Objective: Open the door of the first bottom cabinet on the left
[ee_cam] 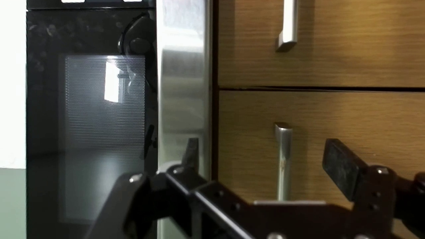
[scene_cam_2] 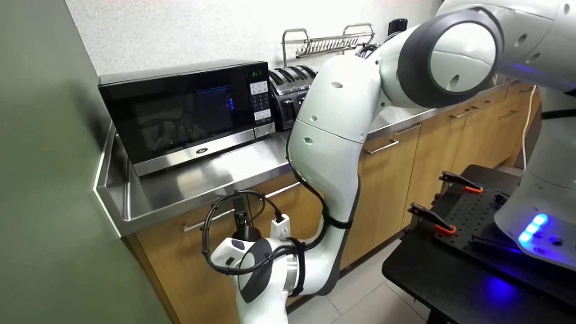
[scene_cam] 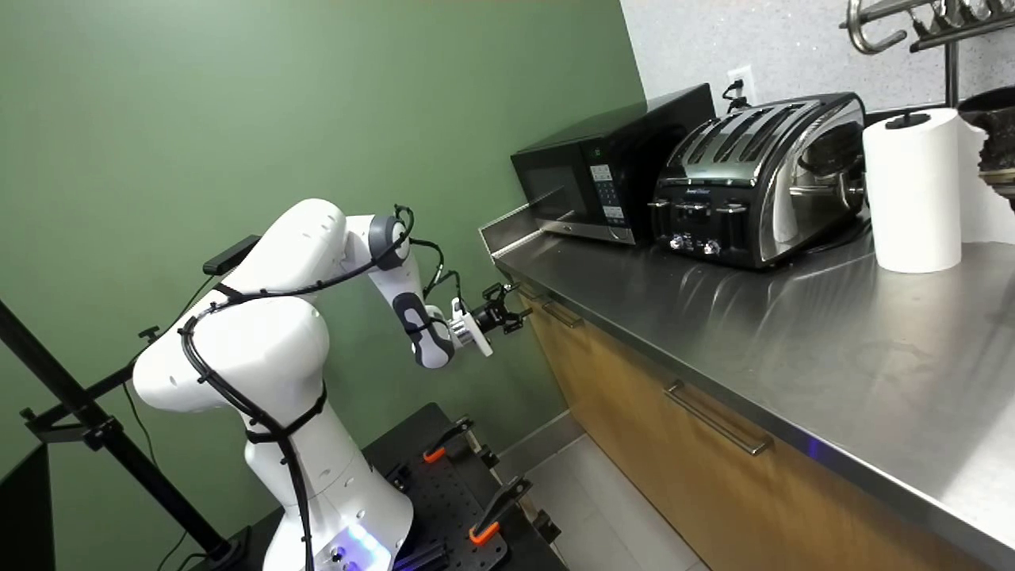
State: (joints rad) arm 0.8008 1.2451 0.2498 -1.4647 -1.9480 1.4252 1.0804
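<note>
In an exterior view, black microwave (scene_cam: 612, 168) stands on steel countertop (scene_cam: 833, 341). Chrome-and-black toaster (scene_cam: 737, 182) at microwave's 3 o'clock; upright paper towel roll (scene_cam: 912, 194) at toaster's 3 o'clock. Plugged wall outlet (scene_cam: 744, 78) at toaster's 12 o'clock; metal rack (scene_cam: 959, 34) at roll's 12 o'clock.

In an exterior view the white arm (scene_cam: 270, 341) rises from its base (scene_cam: 349, 500), where blue lights (scene_cam: 366, 543) glow, and folds over. Past the elbow (scene_cam_2: 463, 58) — ringed in dark grey — the white forearm (scene_cam_2: 330, 135) slopes down to the bent wrist (scene_cam_2: 317, 270). The black tool (ee_cam: 265, 159) points away from the base, and in the wrist view its dark fingers (ee_cam: 343, 169) stand wide apart, with a broad gap between the two of them.
</note>
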